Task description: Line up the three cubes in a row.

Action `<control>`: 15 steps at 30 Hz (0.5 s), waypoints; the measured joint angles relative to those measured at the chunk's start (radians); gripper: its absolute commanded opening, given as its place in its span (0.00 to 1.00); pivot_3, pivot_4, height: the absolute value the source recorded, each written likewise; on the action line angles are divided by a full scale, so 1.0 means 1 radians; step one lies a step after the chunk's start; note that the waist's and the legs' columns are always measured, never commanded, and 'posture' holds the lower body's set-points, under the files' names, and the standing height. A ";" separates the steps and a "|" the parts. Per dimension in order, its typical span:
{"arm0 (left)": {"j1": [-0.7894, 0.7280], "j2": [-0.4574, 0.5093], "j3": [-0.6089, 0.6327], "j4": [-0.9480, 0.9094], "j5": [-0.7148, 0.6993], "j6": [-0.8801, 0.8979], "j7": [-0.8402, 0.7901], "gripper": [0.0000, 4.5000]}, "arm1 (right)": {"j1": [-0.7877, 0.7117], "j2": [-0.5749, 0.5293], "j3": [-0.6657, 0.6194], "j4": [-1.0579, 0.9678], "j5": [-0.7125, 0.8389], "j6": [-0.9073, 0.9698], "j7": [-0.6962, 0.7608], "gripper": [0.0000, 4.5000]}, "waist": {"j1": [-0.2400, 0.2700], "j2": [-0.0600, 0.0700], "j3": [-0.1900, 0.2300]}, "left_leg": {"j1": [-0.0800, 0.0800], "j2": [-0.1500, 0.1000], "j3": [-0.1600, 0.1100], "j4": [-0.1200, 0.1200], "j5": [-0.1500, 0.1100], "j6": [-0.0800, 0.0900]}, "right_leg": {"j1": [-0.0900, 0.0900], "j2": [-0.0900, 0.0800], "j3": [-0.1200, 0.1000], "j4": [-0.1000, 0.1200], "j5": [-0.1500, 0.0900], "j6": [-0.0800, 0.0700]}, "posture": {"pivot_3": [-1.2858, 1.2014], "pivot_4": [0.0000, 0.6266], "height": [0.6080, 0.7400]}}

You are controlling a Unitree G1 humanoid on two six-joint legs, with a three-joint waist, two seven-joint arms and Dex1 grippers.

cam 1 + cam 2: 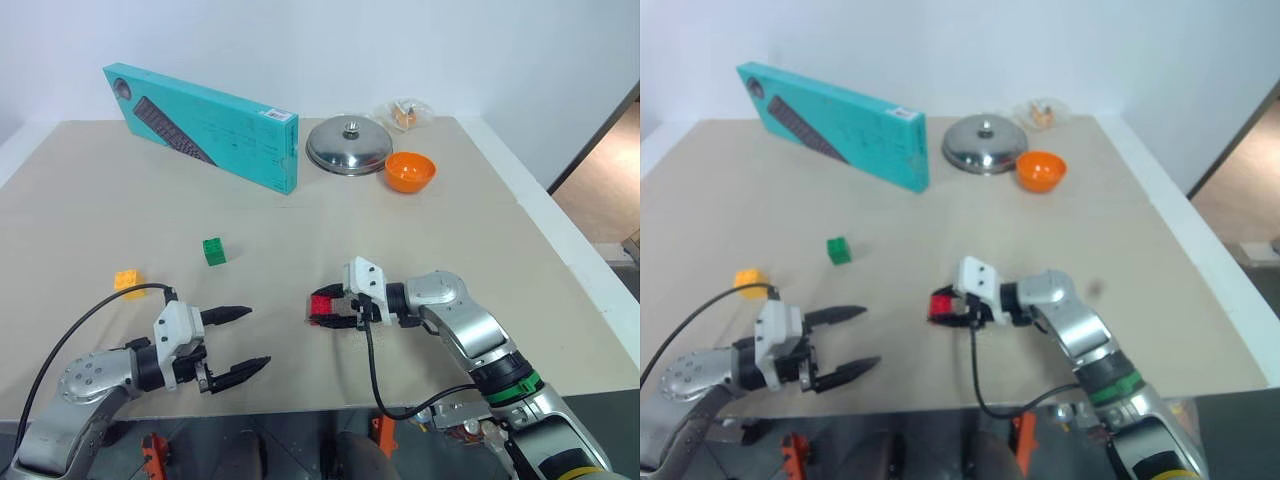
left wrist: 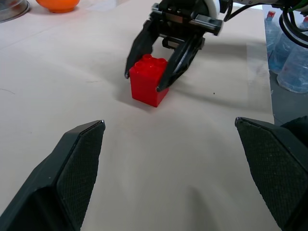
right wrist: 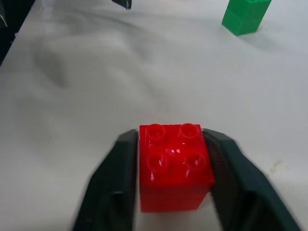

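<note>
My right arm reaches in from the right side of the bench (image 1: pixel 480 260), forearm low and wrist bent so that the right fingers (image 1: pixel 322 307) point across toward my left, tilted slightly down. The red cube (image 1: pixel 323 304) sits on the bench surface between them, studs up. In the right wrist view one finger lies along each side face of the cube; whether they press it or stand just off it, I cannot tell.

My left arm comes in from the near left corner, elbow out, with the left fingers (image 1: pixel 240 342) held roughly level just above the bench and pointing toward the red cube. They are spread wide and hold nothing. The red cube lies ahead of them, well apart from their tips.

The green cube (image 1: pixel 213 251) stands on the bench beyond the left fingers, farther from me. The yellow-orange cube (image 1: pixel 128 281) rests to the outer left of the left fingers, beside the black cable (image 1: pixel 95 312) running to my left wrist. The three cubes are not in a row.
</note>
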 measured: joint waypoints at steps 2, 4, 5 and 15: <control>0.000 0.000 0.000 0.000 0.000 0.000 0.000 1.00 | 0.000 0.000 0.000 0.007 -0.002 -0.004 0.001 0.91 | 0.000 0.000 0.000 | 0.000 0.000 0.000 0.000 0.000 0.000 | 0.000 0.000 0.000 0.000 0.000 0.000 | 0.52 0.24 1.00; 0.000 0.000 0.000 0.000 0.000 0.000 0.000 1.00 | 0.000 0.000 0.000 0.010 -0.007 -0.013 0.002 0.99 | 0.000 0.000 0.000 | 0.000 0.000 0.000 0.000 0.000 0.000 | 0.000 0.000 0.000 0.000 0.000 0.000 | 0.52 0.24 1.00; 0.000 0.000 0.000 0.000 0.000 0.000 0.000 1.00 | 0.000 0.000 0.000 0.009 -0.008 -0.014 0.002 0.99 | 0.000 0.000 0.000 | 0.000 0.000 0.000 0.000 0.000 0.000 | 0.000 0.000 0.000 0.000 0.000 0.000 | 0.52 0.24 1.00; -0.024 -0.018 0.023 0.013 0.012 0.013 0.086 1.00 | 0.006 -0.020 -0.090 -0.210 0.080 0.145 -0.042 0.99 | 0.000 0.000 0.000 | 0.000 0.002 0.000 0.000 0.000 0.000 | 0.000 0.000 0.000 0.000 0.000 0.000 | 0.52 0.24 1.00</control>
